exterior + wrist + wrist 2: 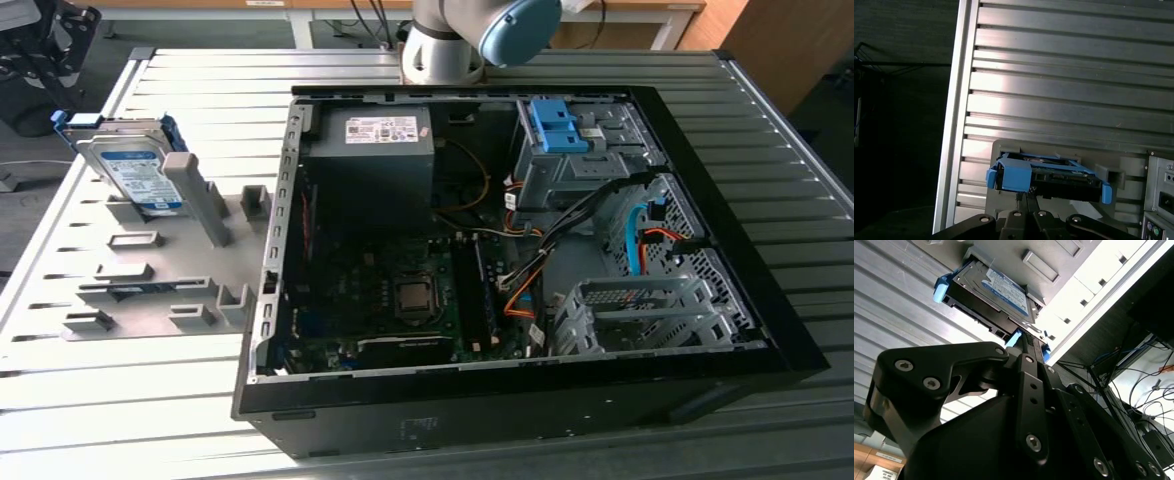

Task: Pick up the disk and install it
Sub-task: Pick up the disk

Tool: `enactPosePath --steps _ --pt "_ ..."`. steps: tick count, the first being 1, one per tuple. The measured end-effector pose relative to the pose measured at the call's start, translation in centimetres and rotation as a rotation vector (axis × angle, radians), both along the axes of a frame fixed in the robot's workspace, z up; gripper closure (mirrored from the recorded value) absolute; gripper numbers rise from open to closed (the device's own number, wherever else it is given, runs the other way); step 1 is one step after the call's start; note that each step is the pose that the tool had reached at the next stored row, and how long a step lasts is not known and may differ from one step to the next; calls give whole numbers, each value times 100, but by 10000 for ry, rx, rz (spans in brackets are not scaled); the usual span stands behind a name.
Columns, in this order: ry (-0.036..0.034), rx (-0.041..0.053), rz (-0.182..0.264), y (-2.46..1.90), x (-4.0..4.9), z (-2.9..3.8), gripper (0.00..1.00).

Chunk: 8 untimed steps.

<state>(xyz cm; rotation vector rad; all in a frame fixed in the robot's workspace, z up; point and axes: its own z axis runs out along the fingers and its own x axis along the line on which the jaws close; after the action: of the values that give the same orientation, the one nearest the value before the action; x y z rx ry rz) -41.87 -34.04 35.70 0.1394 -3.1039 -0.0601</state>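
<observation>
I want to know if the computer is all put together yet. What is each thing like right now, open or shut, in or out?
Computer case: lying on its side, open, side cover off.
Disk: outside the case, standing tilted in the grey holder, not yet picked up.
Blue bracket: sitting at the drive cage inside the case.

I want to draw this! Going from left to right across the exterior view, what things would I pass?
The disk → the black box with a white sticker → the blue bracket → the computer case's right wall.
</observation>
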Motion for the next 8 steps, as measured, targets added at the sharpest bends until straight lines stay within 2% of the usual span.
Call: enactPosePath --steps 8 --pt "1 0 250 0 0 0 89"
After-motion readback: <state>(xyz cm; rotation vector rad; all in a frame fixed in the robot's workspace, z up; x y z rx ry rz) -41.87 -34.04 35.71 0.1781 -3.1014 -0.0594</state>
